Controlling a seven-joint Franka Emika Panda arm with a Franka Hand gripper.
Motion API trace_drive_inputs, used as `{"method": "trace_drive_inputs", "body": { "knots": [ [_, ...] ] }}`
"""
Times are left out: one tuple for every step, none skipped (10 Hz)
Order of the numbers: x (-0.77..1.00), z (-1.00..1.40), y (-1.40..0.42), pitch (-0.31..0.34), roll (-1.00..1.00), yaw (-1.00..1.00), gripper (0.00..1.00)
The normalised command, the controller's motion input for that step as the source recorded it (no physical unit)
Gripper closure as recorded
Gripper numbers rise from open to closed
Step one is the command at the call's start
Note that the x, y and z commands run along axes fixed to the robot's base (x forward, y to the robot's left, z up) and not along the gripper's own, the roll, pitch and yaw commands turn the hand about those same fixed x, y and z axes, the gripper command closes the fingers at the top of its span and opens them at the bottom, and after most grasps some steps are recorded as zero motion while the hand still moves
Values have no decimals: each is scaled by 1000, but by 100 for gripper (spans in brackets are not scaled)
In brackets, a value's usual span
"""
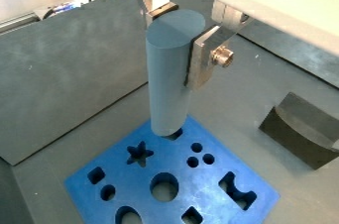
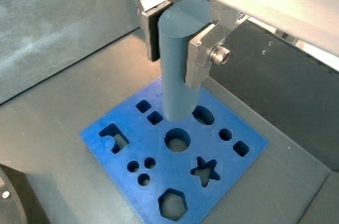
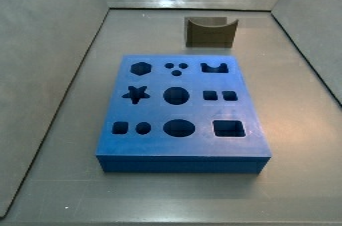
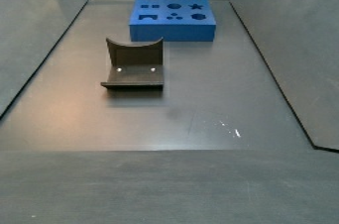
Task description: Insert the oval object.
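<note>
Gripper (image 1: 176, 32) jaws pinching the oval object (image 1: 172, 74), a grey-blue peg held upright between the silver fingers (image 2: 201, 55) in both wrist views. Most of the peg hangs below the jaws, its lower end above the blue block (image 1: 172, 179). Fixture (image 3: 209, 32) sits apart on the floor.

A grey-blue oval-section peg (image 1: 172, 74) hangs upright, clamped in the gripper (image 1: 185, 45), above the blue cut-out block (image 1: 146, 183)
</note>
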Motion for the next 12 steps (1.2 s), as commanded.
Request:
{"method": "trace_drive_inputs", "body": {
  "knots": [
    [-214, 0, 34, -43, 0, -49, 100],
    [-257, -186, -431, -74, 0, -260, 100],
    [0, -306, -366, -123, 0, -837, 100],
    [0, -289, -351, -121, 0, -860, 100],
    [0, -297, -266, -107, 0, -931, 100],
    [0, -320, -249, -89, 0, -946, 100],
    [0, -380, -263, -60, 0, -946, 100],
    [0, -403, -260, -53, 0, -951, 100],
    [0, -437, -257, -40, 11, -954, 100],
    [0, -491, -249, -23, 24, -957, 100],
    [0, -554, -231, 0, 39, -966, 100],
    [0, -569, -223, 0, 40, -969, 100]
  ]
}}
